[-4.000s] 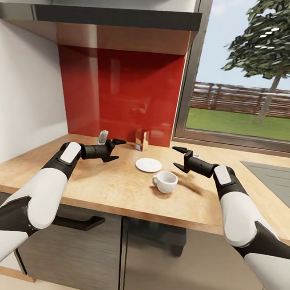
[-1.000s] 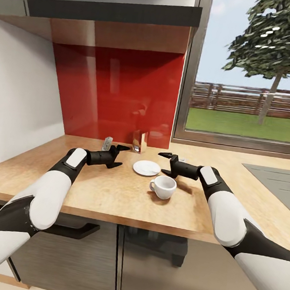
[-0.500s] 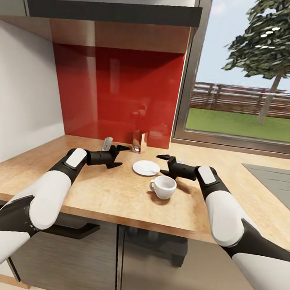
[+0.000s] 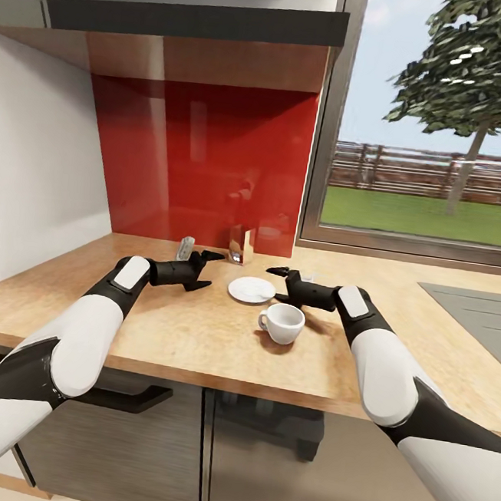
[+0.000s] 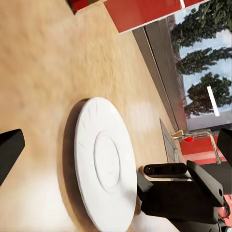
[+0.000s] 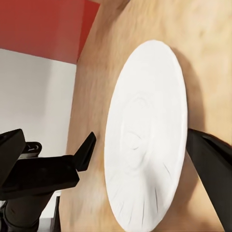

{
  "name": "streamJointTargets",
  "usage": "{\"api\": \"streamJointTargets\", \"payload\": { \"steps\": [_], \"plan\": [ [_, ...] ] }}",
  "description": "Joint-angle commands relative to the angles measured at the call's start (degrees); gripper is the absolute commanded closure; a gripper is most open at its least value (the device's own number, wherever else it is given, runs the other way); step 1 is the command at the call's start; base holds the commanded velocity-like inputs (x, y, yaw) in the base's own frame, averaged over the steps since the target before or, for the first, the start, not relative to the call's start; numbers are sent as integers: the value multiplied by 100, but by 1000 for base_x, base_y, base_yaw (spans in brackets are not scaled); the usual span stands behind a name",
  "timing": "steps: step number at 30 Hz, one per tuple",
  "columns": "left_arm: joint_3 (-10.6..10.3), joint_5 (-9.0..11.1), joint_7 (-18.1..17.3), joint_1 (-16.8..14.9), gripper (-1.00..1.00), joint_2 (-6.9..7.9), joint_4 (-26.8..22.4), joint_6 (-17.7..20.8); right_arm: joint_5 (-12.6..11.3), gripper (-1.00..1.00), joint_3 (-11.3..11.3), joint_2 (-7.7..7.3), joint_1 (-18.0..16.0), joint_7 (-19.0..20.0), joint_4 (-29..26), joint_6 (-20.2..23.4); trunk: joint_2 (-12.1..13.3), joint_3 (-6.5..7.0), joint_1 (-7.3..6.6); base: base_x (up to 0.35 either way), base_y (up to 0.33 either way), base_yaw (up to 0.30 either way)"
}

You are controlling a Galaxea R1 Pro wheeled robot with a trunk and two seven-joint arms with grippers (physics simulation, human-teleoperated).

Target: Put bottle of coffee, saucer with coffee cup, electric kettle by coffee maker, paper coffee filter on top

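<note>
The saucer lies flat on the wooden table, toward the back edge, in front of the red wall panel. The cup stands upright on the table just beside the saucer, on the side nearer the front edge, and it is not on the saucer.

The left tool hovers near the saucer on its left side, with its fingers apart. The right tool is at the right rim of the saucer, also with its fingers apart. In the right wrist view the saucer is between the two fingers of this tool, and I cannot tell if they touch it.

Two small metal objects stand at the back edge by the red panel.
</note>
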Motion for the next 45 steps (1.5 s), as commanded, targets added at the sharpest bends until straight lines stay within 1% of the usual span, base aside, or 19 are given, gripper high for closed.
{"api": "streamJointTargets", "payload": {
  "steps": [1, 10, 17, 20, 22, 25, 33, 45],
  "plan": [
    [48, -49, -24, -6, -100, -6, -3, 33, 254, -100, -9, 8, -1, 10, 13, 17, -2, -8, 0, 0, 0, 0],
    [41, -49, -24, -6, -100, -6, -3, 33, 254, -100, -15, 22, -1, 12, 13, 17, -2, -8, 0, 0, 0, 0],
    [40, -49, -24, -6, -100, -9, 26, 33, 240, -100, -15, 84, -1, 15, 13, 17, -2, -8, 0, 0, 0, 0],
    [34, -49, -24, -5, -100, -9, 116, 33, -20, -100, -15, 90, -1, 11, 13, 17, -2, -8, 0, 0, 0, 0],
    [32, -49, -24, -6, -100, -8, 144, 33, -257, -100, -10, 91, -1, 10, 13, 17, -2, -8, 0, 0, 0, 0],
    [35, -47, -27, -5, -100, -7, 157, 33, -374, -100, -7, 92, -1, 8, 13, 17, -2, -8, 0, 2, 0, 0],
    [34, -45, -32, -6, -100, -7, 163, 33, -426, -100, -6, 92, -1, 2, 13, 17, -2, -8, 0, 49, 0, 0],
    [38, -45, -33, -6, -100, -11, 164, 33, -432, -100, -6, 92, -1, 1, 30, 17, -2, -8, 0, 7, 0, 0]
  ]
}}
